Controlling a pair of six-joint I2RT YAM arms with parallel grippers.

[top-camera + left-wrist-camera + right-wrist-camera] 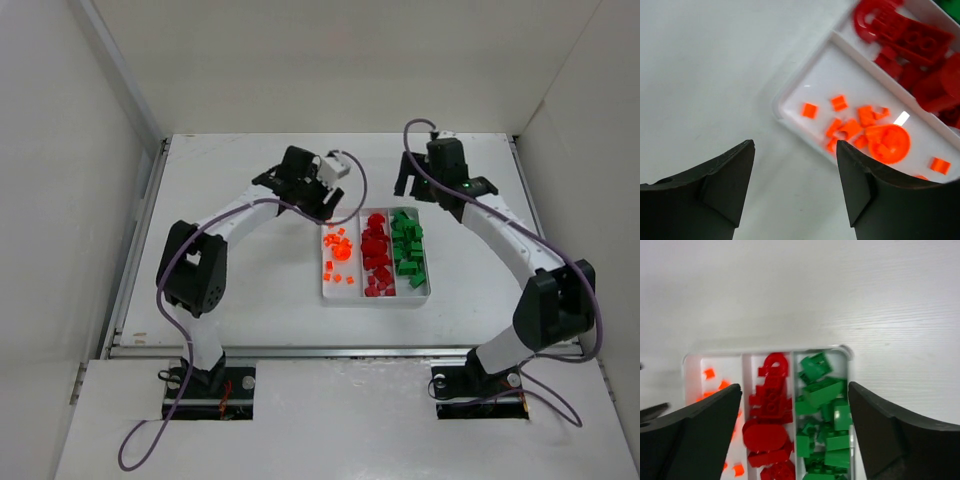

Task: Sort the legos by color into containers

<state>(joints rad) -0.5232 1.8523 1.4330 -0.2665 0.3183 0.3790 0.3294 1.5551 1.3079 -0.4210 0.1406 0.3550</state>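
Right, the legos (377, 262) look like hard, light, slick plastic. I'd expect them to be stiff under a pinch and not fragile, but prone to squirting out or skidding if nipped on a corner. Best hold is probably across two flat parallel sides, low on the piece, or across the rim for the round discs. They're small next to the fingers, so take one at a time; the heaped ones will likely drag neighbours along. Looks: three glossy colours, mixed shapes. The orange legos (860, 127) are mostly tiny squares plus one round disc, scattered thin. The red legos (771, 407) include an arch piece, a studded plate and an oval, all piled. The green legos (826, 412) are blocky and piled deep. All sit in the white tray (324, 290): orange in its left lane, red in the middle, green on the right. I see none loose on the table (270, 300) from overhead, so sorting looks about done. The left gripper (795, 185) hangs just beside the tray's orange corner, jaws apart, nothing between them. The right gripper (792, 390) hangs above the tray's far end, over red and green, jaws spread wide, empty.
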